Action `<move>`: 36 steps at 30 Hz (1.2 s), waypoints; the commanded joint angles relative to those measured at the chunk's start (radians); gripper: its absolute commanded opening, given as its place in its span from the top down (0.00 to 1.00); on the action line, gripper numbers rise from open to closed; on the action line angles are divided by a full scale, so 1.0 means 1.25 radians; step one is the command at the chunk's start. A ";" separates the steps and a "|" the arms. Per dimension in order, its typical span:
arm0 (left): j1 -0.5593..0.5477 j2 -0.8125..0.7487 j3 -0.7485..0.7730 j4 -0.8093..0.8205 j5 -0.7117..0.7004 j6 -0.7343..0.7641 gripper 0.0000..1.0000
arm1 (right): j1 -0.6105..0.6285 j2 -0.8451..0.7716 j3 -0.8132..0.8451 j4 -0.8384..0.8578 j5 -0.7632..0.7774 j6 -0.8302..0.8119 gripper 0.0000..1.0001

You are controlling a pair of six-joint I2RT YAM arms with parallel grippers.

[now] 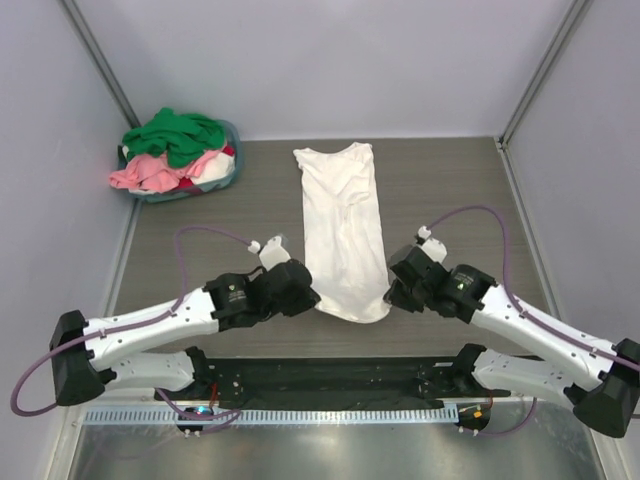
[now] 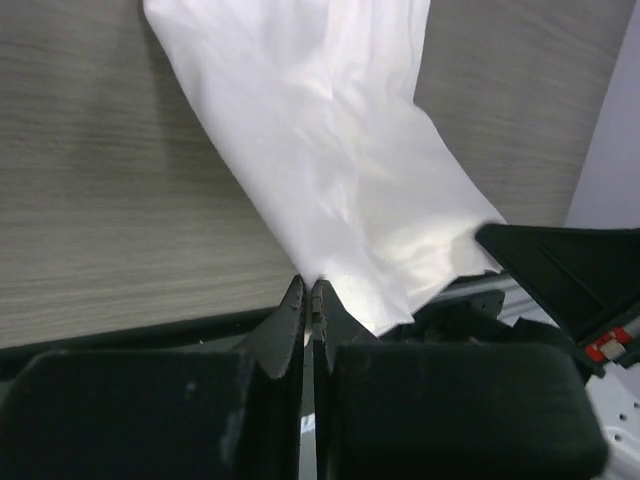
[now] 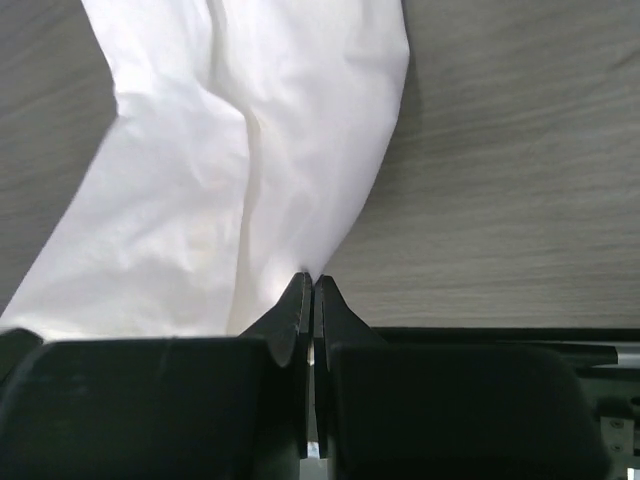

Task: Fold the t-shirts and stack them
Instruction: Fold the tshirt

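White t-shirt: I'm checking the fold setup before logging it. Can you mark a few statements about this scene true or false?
1. The white t-shirt lies stretched lengthwise mid-table. True.
2. The left end effector is wide open. False: it is shut on the shirt's near edge.
3. A green t-shirt tops the pile in the basket. True.
4. The basket sits at the far right corner. False: it is at the far left.
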 commanded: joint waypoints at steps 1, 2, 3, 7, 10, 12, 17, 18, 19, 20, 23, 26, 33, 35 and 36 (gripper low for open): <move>0.063 -0.009 0.046 -0.087 -0.035 0.079 1.00 | -0.025 0.075 0.104 -0.042 0.113 -0.077 0.99; 0.083 -0.004 0.055 -0.084 -0.026 0.097 1.00 | -0.036 0.093 0.127 -0.040 0.121 -0.094 0.99; 0.125 0.000 0.074 -0.078 -0.013 0.131 1.00 | -0.049 0.113 0.170 -0.037 0.126 -0.116 0.99; 0.226 0.062 0.127 -0.054 0.075 0.212 1.00 | -0.146 0.213 0.263 -0.006 0.107 -0.209 0.99; 0.264 0.121 0.193 -0.052 0.081 0.260 1.00 | -0.195 0.275 0.319 0.028 0.085 -0.268 0.99; 0.289 0.153 0.225 -0.052 0.083 0.281 1.00 | -0.224 0.323 0.362 0.042 0.074 -0.306 0.99; 0.354 0.248 0.304 -0.027 0.130 0.329 1.00 | -0.282 0.414 0.427 0.069 0.018 -0.357 0.99; 0.372 0.262 0.316 -0.023 0.137 0.336 1.00 | -0.290 0.438 0.443 0.073 0.015 -0.369 0.99; 0.381 0.277 0.326 -0.022 0.143 0.349 1.00 | -0.296 0.449 0.452 0.076 0.012 -0.374 0.99; 0.391 0.308 0.349 -0.021 0.154 0.358 1.00 | -0.304 0.461 0.459 0.079 0.006 -0.376 0.99; 0.430 0.351 0.380 -0.012 0.178 0.378 1.00 | -0.325 0.502 0.487 0.090 -0.012 -0.395 0.99; 0.457 0.410 0.408 0.006 0.221 0.394 1.00 | -0.346 0.550 0.518 0.097 -0.024 -0.411 0.99; 0.493 0.525 0.462 0.018 0.261 0.416 1.00 | -0.374 0.659 0.553 0.122 -0.053 -0.436 0.99; 0.500 0.564 0.472 0.020 0.275 0.416 1.00 | -0.380 0.692 0.562 0.133 -0.063 -0.441 0.99; 0.504 0.577 0.483 0.020 0.280 0.418 1.00 | -0.384 0.706 0.566 0.135 -0.067 -0.444 0.99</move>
